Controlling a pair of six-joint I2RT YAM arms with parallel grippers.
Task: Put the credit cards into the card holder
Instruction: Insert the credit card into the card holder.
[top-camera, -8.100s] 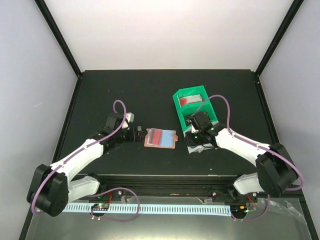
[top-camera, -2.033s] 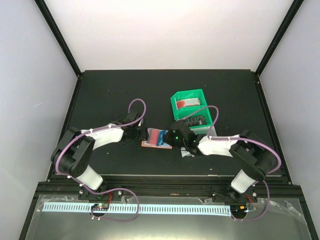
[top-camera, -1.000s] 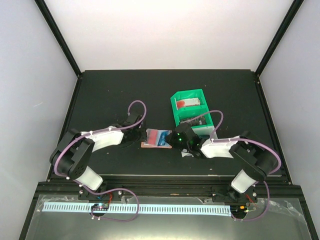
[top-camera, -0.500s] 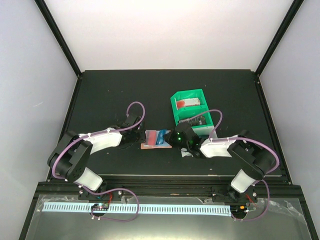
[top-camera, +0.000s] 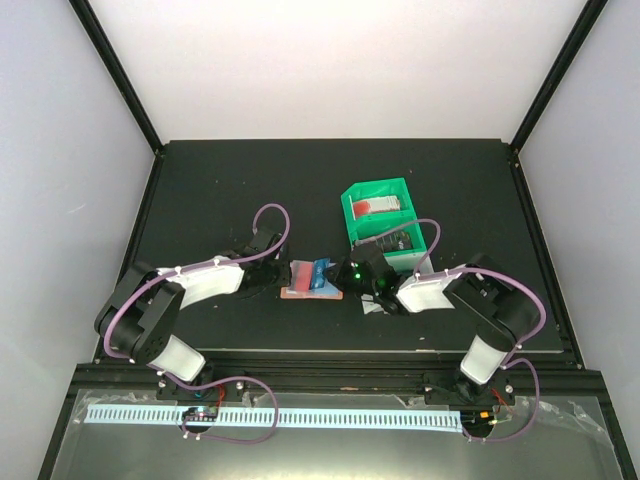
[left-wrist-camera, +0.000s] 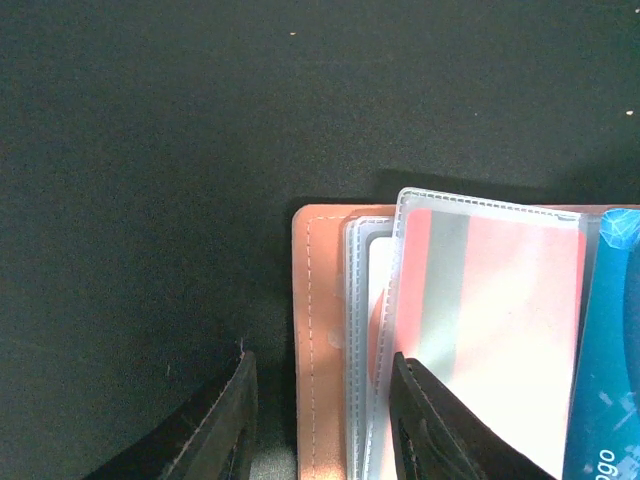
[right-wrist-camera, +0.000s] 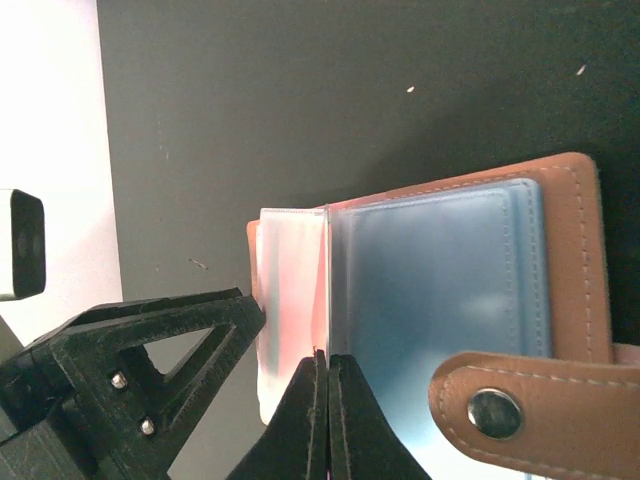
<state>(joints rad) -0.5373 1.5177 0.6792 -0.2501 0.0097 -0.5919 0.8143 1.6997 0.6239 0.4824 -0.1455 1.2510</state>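
Note:
The salmon card holder (top-camera: 300, 289) lies open on the black table between both grippers. In the left wrist view its stitched edge (left-wrist-camera: 320, 340) and clear sleeves sit between my left gripper's (left-wrist-camera: 322, 360) spread fingers. One finger stands off the wallet over the table, and the other lies over the sleeve holding a red-and-white card (left-wrist-camera: 490, 300). A blue card (left-wrist-camera: 610, 340) shows at the right. My right gripper (right-wrist-camera: 329, 365) is shut on the edge of a clear sleeve (right-wrist-camera: 328, 290) that stands up between the pink page (right-wrist-camera: 290, 300) and the blue card (right-wrist-camera: 440, 290). The snap tab (right-wrist-camera: 520, 410) is beside it.
A green compartment tray (top-camera: 350, 215) stands behind the right gripper, with a red-and-white card (top-camera: 377, 205) in its far part and dark cards (top-camera: 395, 242) in its near part. My left gripper's black frame (right-wrist-camera: 130, 380) is close to the holder's far edge.
The sleeve with the blue card has swung up and looks narrower from above. The right gripper and holder have crept slightly left. The left arm has barely moved.

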